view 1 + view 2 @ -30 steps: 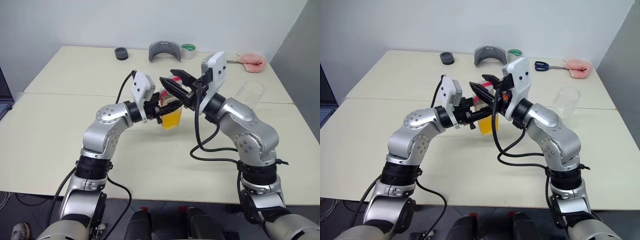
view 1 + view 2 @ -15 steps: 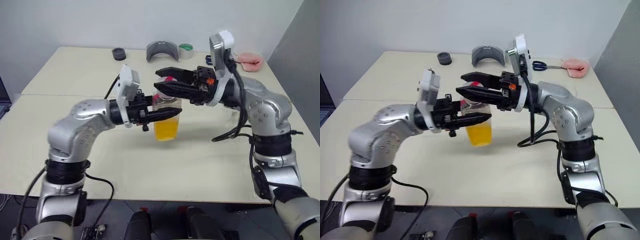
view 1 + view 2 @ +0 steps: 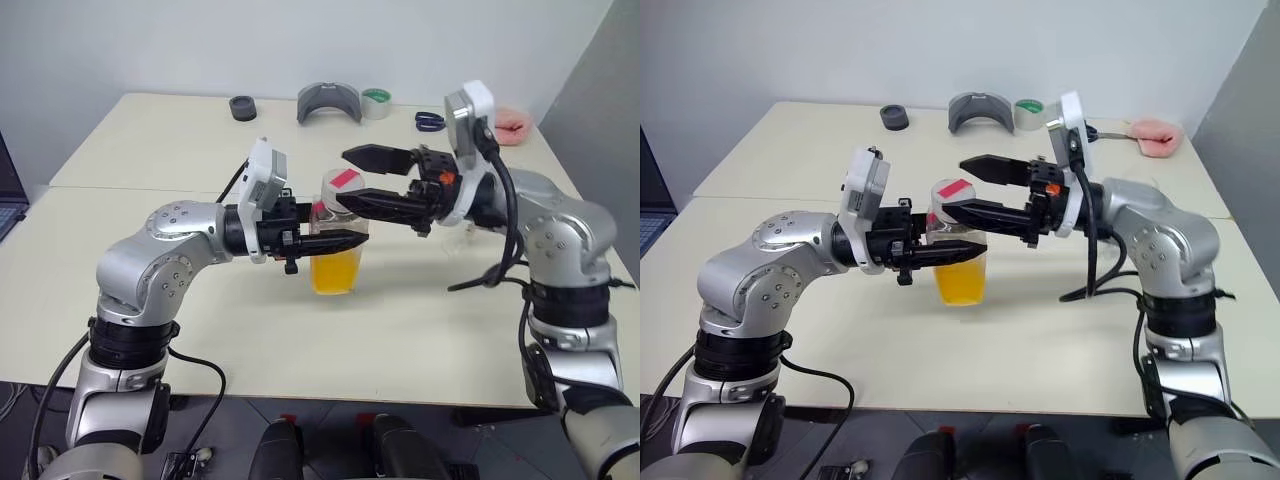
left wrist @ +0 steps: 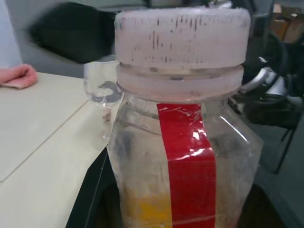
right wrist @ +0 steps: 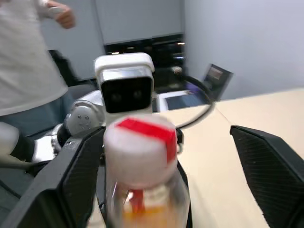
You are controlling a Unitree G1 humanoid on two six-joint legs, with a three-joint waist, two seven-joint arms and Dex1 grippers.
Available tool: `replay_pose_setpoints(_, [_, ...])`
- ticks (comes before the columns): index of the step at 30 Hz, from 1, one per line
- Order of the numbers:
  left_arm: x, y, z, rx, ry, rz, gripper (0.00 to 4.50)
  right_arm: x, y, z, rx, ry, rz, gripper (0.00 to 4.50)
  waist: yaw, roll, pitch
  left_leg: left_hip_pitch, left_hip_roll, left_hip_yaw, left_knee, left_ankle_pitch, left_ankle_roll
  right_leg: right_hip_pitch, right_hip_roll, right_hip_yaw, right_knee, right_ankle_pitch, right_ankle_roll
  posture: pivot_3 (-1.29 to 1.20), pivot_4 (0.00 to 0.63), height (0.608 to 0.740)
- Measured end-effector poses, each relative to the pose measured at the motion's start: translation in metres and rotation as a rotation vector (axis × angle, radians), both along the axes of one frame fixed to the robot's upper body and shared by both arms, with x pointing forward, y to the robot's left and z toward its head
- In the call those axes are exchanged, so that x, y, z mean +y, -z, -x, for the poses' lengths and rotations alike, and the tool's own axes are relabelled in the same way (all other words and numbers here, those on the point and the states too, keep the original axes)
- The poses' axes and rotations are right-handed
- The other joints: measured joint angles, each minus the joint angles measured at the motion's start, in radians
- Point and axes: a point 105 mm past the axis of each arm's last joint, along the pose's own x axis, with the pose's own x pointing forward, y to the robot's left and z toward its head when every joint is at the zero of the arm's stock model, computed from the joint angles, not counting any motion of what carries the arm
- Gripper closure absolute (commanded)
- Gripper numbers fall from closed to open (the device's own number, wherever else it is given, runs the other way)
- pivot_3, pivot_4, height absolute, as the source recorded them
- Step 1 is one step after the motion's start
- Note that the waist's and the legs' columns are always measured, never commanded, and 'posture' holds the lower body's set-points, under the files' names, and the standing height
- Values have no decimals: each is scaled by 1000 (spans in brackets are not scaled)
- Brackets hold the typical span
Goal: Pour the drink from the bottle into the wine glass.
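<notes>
The bottle (image 3: pixel 336 240) is held upright in the air over the table's middle, its white-and-red cap (image 3: pixel 342 186) on. The orange drink (image 3: pixel 335 271) fills its lower part. My left gripper (image 3: pixel 335 240) comes in from the left and is shut on the bottle's body. Reaching in from the right, my right gripper (image 3: pixel 344 181) is open, one finger on the far side and one on the near side of the cap. In the right wrist view the cap (image 5: pixel 138 148) sits between the spread fingers (image 5: pixel 270 166). The wine glass (image 4: pixel 99 88) stands behind the bottle on the right, mostly hidden by my right arm in the eye views.
At the table's far edge lie a black ring (image 3: pixel 242 105), a grey curved piece (image 3: pixel 328 101), a tape roll (image 3: pixel 376 98), scissors (image 3: pixel 429 121) and a pink cloth (image 3: pixel 510 117). A person (image 5: pixel 28 61) stands behind in the right wrist view.
My right gripper has opened wide and drawn back a little to the right from the cap. The left gripper has kept its hold on the bottle.
</notes>
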Motion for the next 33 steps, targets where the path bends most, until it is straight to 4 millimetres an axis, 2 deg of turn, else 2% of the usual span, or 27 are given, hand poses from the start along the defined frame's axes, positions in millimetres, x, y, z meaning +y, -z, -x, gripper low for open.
replay_pose_setpoints(5, [4, 7, -18, -13, -99, 31, 2703, -3, -3, 1, -58, 205, -24, 6, -5, 0, 0, 0, 0, 0, 1, 0, 0, 0, 1, 0, 2, 0, 0, 0, 150, 740])
replay_pose_setpoints(9, [4, 7, -32, -29, -159, 56, 2703, 7, -6, 0, -79, 292, -57, 6, -4, 0, 0, 0, 0, 0, 2, 0, 0, 0, 1, 0, 2, 0, 0, 0, 150, 740])
replay_pose_setpoints(13, [0, 2, -41, -61, -181, 80, 2703, 25, -3, -3, -80, 325, -73, 6, -4, 0, 0, 0, 0, 0, 1, 0, 0, 0, 1, 0, 1, 0, 0, 0, 150, 740])
replay_pose_setpoints(20, [-7, 5, -43, -65, -178, 80, 2703, 38, -7, -13, -116, 368, -88, 6, -4, 0, 0, 0, 0, 0, 1, 0, 0, 0, 1, 0, 2, 0, 0, 0, 150, 740])
replay_pose_setpoints(26, [-7, 5, -43, -66, -180, 81, 2703, 33, -3, -27, -108, 425, -82, 6, -3, 0, 0, 0, 0, 0, 1, 0, 0, 0, 1, 0, 2, 0, 0, 0, 150, 740])
replay_pose_setpoints(33, [-7, 5, -43, -69, -181, 82, 2703, 32, -3, -29, -105, 429, -77, 6, -4, 0, 0, 0, 0, 0, 1, 0, 0, 0, 1, 0, 2, 0, 0, 0, 150, 740])
